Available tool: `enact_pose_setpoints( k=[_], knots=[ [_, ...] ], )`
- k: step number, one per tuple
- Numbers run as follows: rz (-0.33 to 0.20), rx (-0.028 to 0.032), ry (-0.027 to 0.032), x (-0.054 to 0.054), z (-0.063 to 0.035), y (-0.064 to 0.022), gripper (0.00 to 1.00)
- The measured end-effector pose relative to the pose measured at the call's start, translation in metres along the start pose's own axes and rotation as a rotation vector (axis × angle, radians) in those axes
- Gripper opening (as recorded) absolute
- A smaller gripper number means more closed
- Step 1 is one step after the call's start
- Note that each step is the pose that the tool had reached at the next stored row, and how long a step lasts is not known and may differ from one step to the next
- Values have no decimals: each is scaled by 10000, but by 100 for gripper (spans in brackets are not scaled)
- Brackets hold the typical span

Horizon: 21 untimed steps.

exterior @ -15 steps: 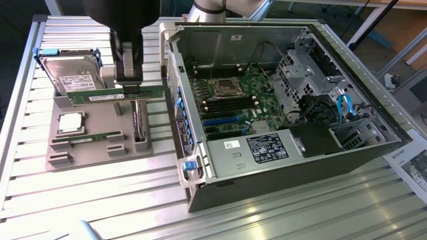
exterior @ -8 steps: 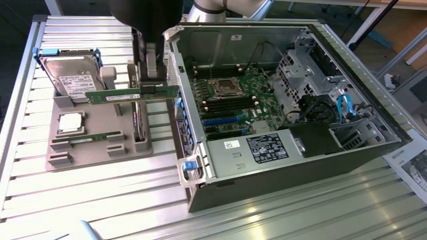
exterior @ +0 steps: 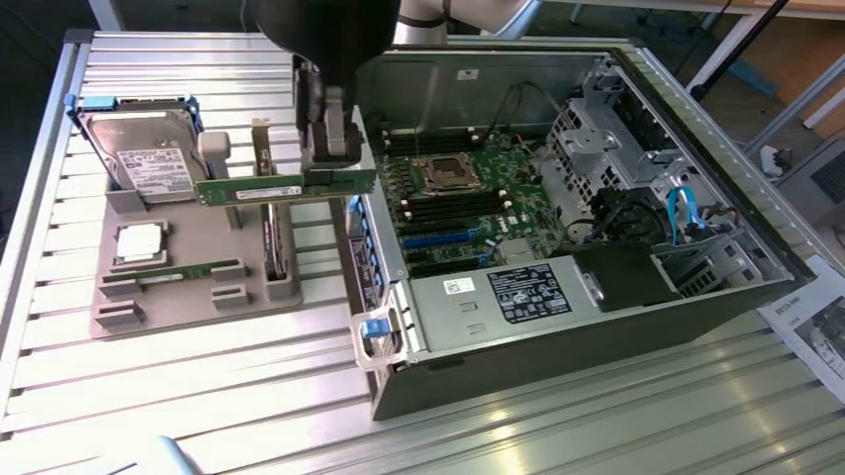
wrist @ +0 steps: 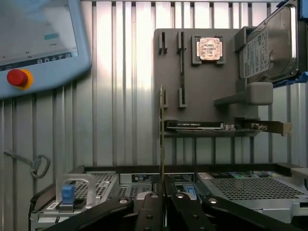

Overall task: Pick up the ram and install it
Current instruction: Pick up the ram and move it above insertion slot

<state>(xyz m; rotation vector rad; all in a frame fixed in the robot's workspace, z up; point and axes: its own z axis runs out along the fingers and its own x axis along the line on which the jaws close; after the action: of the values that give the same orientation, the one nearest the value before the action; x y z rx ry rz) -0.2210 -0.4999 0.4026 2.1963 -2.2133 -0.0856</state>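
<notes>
The black two-fingered pincer (exterior: 330,170) is closed on the ram (exterior: 264,189), a long, thin green circuit-board stick with small black chips, pinching it close to the end that points toward the exterior view's right. The stick hangs level in the air, lifted clear of everything below, with that end just at the open side of the big black metal computer case (exterior: 568,361). In the wrist view the fingers (wrist: 153,211) meet tightly around the stick (wrist: 162,134), which shows edge-on as a narrow line. Beneath it sits a flat grey plastic holder (exterior: 212,237), carrying a dark expansion card (exterior: 268,242) standing on edge, a second green stick (exterior: 178,271) lying in a slot, a square silver processor chip (exterior: 140,242) and a silver hard drive (exterior: 148,163) propped at the far end. The case lies on its side, showing a green motherboard (exterior: 462,203) inside. Everything rests on a ribbed aluminium worktop (exterior: 198,396). A pale blue control tablet (wrist: 38,43) with a red button (wrist: 17,78) lies on the worktop too.
</notes>
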Motion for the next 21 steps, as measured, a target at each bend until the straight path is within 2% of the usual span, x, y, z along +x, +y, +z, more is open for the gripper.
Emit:
enact_pose_setpoints(
  k=[10, 14, 21],
  knots=[
    [2, -33, 0, 34, -18, -309, 12],
    [2, -55, 0, 51, -27, -475, 12],
    [3, -84, 0, 68, -38, -664, 12]
  ],
)
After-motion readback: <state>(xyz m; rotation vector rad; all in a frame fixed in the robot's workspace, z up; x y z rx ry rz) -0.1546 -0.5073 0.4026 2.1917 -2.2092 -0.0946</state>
